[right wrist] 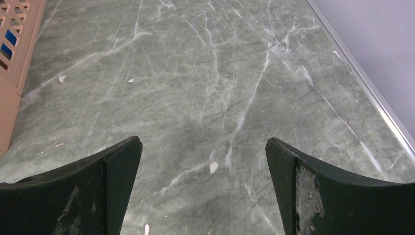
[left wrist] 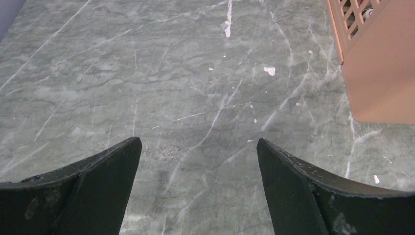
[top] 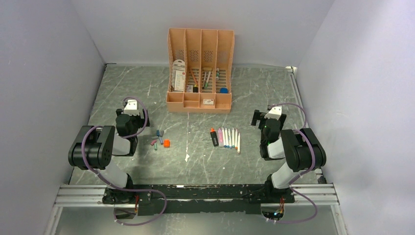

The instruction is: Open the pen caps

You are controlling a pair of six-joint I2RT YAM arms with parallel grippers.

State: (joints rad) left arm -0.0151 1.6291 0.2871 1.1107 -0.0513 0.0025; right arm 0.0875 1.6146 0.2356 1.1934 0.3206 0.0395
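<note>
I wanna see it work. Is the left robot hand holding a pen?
No, the left gripper is open, with only bare table between its jaws.

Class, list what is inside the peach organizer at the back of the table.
The organizer holds a white packet in its left slot, pens in the middle slots and a small blue thing at right. Its dividers may hide more.

— Can any writing be read?
— None. Red and dark print is seen on a white packet in the peach organizer, ahead and right of the fingers of the left gripper, but it is too small to be made out.
</note>
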